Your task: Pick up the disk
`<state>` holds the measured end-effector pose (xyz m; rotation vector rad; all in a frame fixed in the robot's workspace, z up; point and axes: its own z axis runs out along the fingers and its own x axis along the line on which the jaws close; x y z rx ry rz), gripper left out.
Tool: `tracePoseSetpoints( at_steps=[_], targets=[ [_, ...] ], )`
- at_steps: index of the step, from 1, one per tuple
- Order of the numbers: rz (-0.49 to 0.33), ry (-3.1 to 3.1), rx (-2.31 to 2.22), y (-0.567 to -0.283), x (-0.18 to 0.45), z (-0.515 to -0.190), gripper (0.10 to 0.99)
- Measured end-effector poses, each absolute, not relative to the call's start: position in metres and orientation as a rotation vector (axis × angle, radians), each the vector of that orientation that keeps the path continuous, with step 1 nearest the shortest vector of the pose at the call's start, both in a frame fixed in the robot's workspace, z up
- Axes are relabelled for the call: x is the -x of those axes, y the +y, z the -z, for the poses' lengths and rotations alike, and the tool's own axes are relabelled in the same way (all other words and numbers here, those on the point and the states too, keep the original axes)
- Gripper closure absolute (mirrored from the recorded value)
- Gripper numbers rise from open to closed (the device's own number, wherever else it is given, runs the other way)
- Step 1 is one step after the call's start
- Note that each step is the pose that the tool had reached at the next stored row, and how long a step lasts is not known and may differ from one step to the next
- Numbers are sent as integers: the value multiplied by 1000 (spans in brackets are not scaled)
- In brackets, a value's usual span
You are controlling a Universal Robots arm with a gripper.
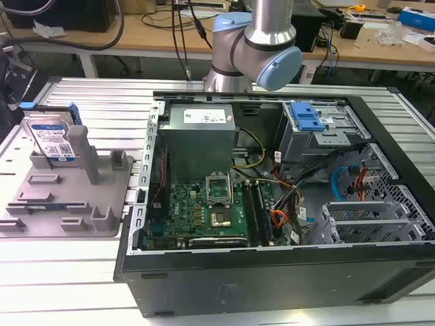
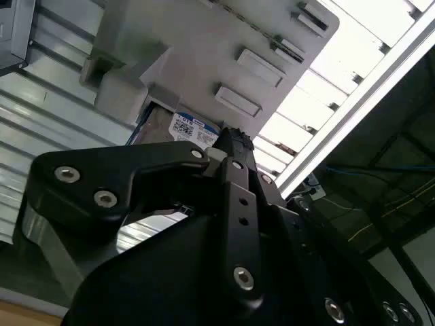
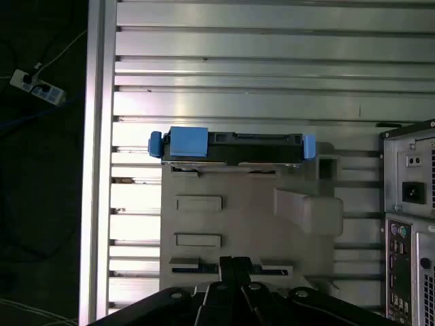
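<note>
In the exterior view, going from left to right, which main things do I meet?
disk → motherboard → drive cage with a blue handle

ribbed aluminium table (image 1: 88,98) spanned exterior view, slats running side to side, glare on near strip. grey fixture tray (image 1: 81,204) lay flat on it at exterior view's left, posts upright. open black computer case (image 1: 272,288) lay on its side just beside tray, at exterior view's right, taking most of surface. in first wrist view, bare slats showed between tray and case. tray sat near table's framed edge.
</note>
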<state>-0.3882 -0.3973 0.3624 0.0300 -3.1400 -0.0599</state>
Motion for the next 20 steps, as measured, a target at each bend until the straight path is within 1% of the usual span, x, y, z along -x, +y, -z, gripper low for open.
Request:
tracePoseSetpoints(
  at_steps=[9,20],
  targets=[
    [60,-3140,-43,-397,388,-362,980],
    [59,-3082,-565,-397,388,-360,980]
  ],
)
